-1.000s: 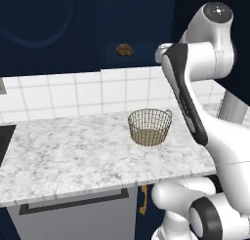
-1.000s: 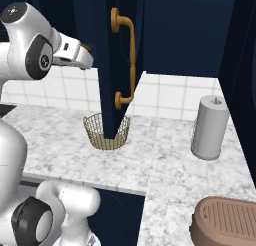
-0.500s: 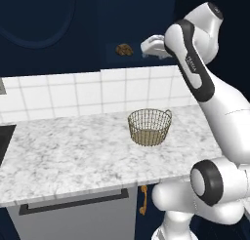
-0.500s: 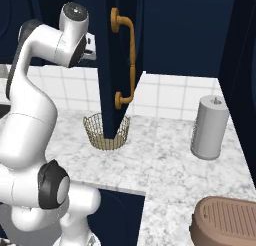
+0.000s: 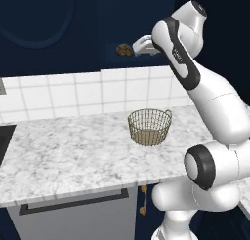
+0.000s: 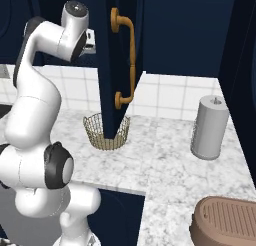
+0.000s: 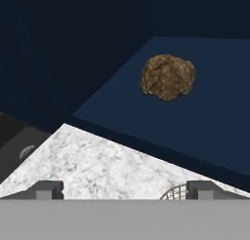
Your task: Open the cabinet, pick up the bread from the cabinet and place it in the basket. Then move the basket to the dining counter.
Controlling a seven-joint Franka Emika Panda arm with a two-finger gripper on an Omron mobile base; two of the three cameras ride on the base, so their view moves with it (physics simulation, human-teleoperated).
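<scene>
The cabinet stands open; its navy door (image 6: 118, 65) with the brass handle (image 6: 131, 55) swings out over the counter. The bread (image 5: 123, 49), a small lumpy brown loaf, lies on the navy shelf (image 7: 205, 131) inside. My gripper (image 5: 135, 47) is open at shelf height, just right of the bread and not touching it. In the hand view the bread (image 7: 168, 77) lies ahead, above and right of centre, and nothing is between my gripper (image 7: 125, 189) tips. The golden wire basket (image 5: 149, 127) stands empty on the marbled counter below. The dining counter is out of view.
A grey cylinder (image 6: 209, 127) stands on the counter to the right, and a brown ridged object (image 6: 225, 222) sits at the near right corner. A grey drawer front with a black bar handle (image 5: 73, 202) runs under the counter. A dark sink edge (image 5: 5, 141) shows at far left.
My arm has swung up and leftward. The open hand has travelled to the cabinet shelf and closed in on the bread. Bread and basket have not moved.
</scene>
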